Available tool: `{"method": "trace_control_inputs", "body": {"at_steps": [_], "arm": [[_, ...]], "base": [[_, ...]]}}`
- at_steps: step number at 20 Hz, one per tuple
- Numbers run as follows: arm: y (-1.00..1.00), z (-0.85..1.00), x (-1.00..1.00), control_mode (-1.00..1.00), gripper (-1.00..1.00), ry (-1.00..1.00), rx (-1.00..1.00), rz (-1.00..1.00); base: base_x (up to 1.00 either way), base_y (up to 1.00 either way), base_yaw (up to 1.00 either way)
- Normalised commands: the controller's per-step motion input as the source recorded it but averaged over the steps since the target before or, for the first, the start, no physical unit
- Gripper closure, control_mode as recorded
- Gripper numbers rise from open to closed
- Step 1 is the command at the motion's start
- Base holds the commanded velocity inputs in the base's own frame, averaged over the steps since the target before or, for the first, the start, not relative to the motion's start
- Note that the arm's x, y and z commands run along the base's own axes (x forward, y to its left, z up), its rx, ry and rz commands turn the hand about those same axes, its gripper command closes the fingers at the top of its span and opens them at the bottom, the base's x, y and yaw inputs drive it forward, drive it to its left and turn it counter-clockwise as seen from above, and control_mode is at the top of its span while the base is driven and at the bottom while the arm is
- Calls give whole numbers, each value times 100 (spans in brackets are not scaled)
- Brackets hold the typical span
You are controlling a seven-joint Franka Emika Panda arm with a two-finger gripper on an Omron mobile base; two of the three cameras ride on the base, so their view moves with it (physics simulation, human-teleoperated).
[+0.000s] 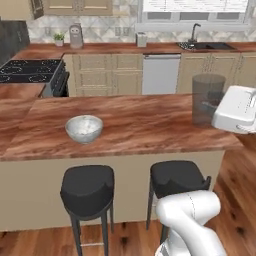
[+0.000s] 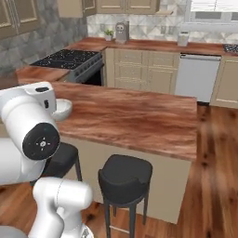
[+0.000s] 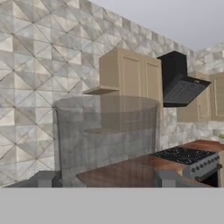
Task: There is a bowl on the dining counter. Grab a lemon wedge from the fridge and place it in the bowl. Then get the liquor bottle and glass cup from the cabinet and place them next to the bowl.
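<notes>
A translucent grey glass cup (image 1: pixel 207 97) stands upright over the right end of the dining counter (image 1: pixel 140 125), well to the right of the bowl (image 1: pixel 84 128). My gripper (image 1: pixel 214 107) reaches in from the right and is shut on the cup. In the hand view the glass cup (image 3: pixel 107 140) sits between my two fingertips (image 3: pixel 46 178), which press on its sides. The speckled grey-white bowl (image 2: pixel 63 108) peeks out behind my arm. The tan cabinet (image 3: pixel 131 74) hangs on the tiled wall beyond. Lemon wedge, liquor bottle and fridge are out of view.
Two black stools (image 1: pixel 87 192) stand under the counter's near side. A black stove (image 1: pixel 30 70) is at the far left, with a range hood (image 3: pixel 179 83) above it. A sink (image 1: pixel 205 46) and white dishwasher (image 1: pixel 161 74) line the back wall.
</notes>
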Motion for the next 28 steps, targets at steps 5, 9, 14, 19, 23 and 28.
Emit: {"method": "trace_control_inputs", "body": {"at_steps": [5,9,14,19,23,28], "arm": [[0,0,0,100,100,0,0,0],[0,0,0,100,100,0,0,0],[0,0,0,100,100,0,0,0],[0,0,0,100,100,0,0,0],[0,0,0,100,100,0,0,0],[0,0,0,100,100,0,0,0]], "base": [[24,16,-44],[22,36,-37],[14,56,-24],[25,42,-2],[45,35,1],[54,28,5]]}}
